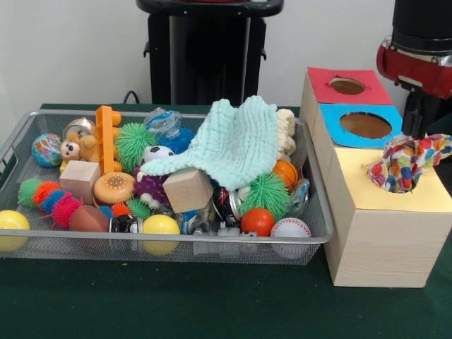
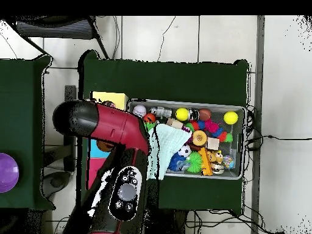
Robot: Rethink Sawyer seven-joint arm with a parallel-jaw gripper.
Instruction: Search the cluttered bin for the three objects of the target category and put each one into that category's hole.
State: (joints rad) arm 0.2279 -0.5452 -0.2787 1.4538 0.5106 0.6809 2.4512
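A polka-dot cloth (image 1: 408, 161) is bunched up on the yellow top (image 1: 367, 194) of the wooden box, over its hole. My gripper (image 1: 422, 121) hangs just behind and above the cloth, its tips hidden by the fabric. In the wire bin (image 1: 176, 239), a mint knitted cloth (image 1: 233, 141) lies draped over the toys, with a cream knitted piece (image 1: 286, 131) behind it. In the overhead view my arm (image 2: 116, 128) covers most of the box; the mint cloth (image 2: 161, 149) shows at the bin's left end.
The box also has a blue section with a round hole (image 1: 365, 125) and a red section with a hole (image 1: 347, 85). The bin holds several balls, wooden cubes (image 1: 188, 189), spiky green balls (image 1: 266, 193) and a toy bear (image 1: 78, 148). A purple object (image 2: 7, 172) sits on the side table.
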